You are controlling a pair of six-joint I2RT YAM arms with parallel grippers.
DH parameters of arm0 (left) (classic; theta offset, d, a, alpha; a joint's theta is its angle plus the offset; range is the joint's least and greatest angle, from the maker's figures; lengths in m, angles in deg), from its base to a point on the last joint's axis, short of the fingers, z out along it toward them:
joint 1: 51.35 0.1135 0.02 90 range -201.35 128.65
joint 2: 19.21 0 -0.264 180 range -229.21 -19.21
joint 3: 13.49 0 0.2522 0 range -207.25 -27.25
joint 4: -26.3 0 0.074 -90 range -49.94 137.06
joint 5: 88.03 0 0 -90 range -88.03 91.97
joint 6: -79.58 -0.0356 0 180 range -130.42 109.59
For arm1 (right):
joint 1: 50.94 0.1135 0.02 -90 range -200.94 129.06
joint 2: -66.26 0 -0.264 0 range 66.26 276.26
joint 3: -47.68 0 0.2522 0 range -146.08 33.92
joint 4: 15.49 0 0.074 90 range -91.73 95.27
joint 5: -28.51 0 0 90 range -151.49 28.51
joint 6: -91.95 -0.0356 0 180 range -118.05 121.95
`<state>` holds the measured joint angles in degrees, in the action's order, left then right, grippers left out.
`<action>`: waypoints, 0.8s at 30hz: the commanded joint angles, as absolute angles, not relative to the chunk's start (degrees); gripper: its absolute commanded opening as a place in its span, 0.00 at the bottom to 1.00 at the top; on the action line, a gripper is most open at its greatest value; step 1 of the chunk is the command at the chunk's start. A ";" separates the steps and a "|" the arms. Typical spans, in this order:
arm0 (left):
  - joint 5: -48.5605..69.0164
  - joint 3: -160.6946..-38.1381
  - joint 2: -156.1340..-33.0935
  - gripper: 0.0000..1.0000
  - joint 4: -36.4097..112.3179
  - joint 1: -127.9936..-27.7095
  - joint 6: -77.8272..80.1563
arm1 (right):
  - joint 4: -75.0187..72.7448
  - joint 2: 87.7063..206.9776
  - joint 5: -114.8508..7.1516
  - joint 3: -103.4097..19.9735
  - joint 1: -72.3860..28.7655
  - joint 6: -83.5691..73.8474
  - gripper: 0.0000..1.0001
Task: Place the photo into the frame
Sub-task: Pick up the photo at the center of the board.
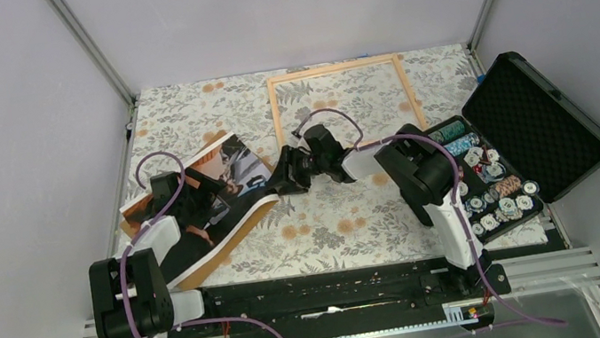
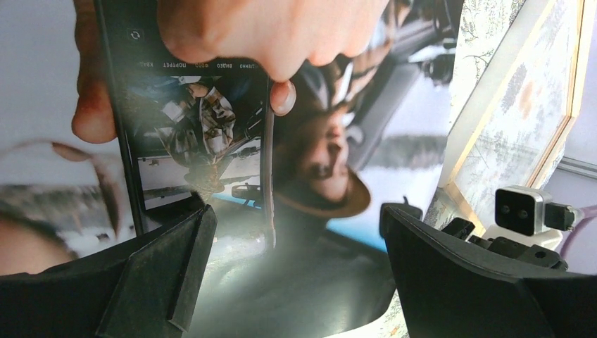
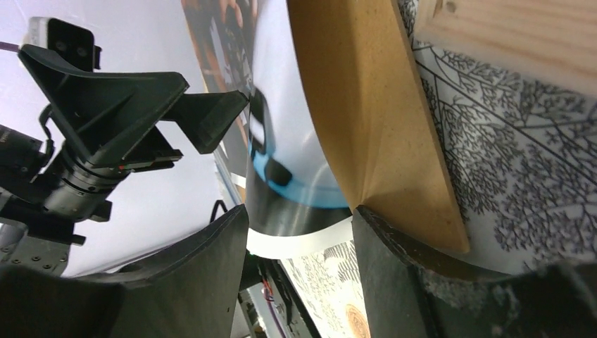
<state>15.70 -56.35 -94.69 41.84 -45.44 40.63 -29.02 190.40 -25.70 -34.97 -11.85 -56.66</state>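
Left pincer gapes wide over the photo (its wrist view shows mostly print). Right pincer opens around the photo's raised edge, brown board showing. Beyond, the frame lies flat on the table.

The photo has a glossy, smooth face that catches a white sheen, while the board under it is matt brown fibreboard with a slightly rough look. The frame is pale bare wood, the left gripper matt black plastic, and the table cover a matt floral print.
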 commanded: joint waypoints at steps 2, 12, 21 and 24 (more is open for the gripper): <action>13.44 -52.46 -97.45 0.99 51.72 -45.64 39.08 | -37.96 193.98 -23.16 -36.79 -11.10 -64.23 0.65; 13.48 -53.05 -97.48 0.99 51.92 -45.63 38.30 | -38.15 196.33 -24.91 -42.25 -10.45 -63.86 0.78; 15.59 -53.69 -96.96 0.99 51.53 -45.63 37.36 | -40.82 191.46 -31.49 -34.89 -8.79 -66.90 0.68; 17.99 -53.78 -95.94 0.99 50.09 -45.57 36.79 | -43.13 192.51 -32.55 -34.63 -8.17 -68.55 0.55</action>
<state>16.45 -56.50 -94.25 41.86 -45.44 39.36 -39.34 194.64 -28.56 -35.80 -9.81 -66.08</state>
